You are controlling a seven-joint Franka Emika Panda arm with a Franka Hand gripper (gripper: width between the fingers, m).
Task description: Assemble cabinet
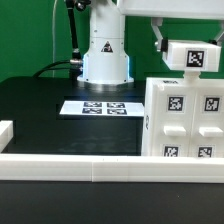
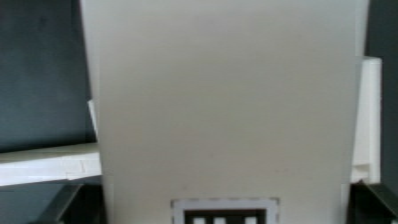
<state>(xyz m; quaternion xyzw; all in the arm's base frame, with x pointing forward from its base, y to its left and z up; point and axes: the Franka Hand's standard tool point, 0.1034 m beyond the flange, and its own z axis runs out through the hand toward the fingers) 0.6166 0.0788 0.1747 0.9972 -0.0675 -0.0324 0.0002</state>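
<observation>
The fingers (image 1: 160, 41) look pinched on a tagged panel (image 1: 195, 56) hanging over the cabinet body (image 1: 185, 122). The arm should square the panel with the body's top edge, then lower it slowly.

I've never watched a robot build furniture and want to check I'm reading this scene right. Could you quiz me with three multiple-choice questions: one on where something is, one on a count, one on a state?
1. Where does the cabinet body stand?
A. at the exterior view's right
B. at the exterior view's left
C. on top of the robot

2. How many tags does the marker board carry?
A. two
B. four
C. nine

3. How is the small tagged panel placed?
A. flat on the black table
B. raised, up at the cabinet body's top
C. leaning on the low rail

Answers:
1 A: it fills the right side of the exterior view.
2 B: four black squares show on it.
3 B: it shows above the cabinet body's upper edge.
</observation>
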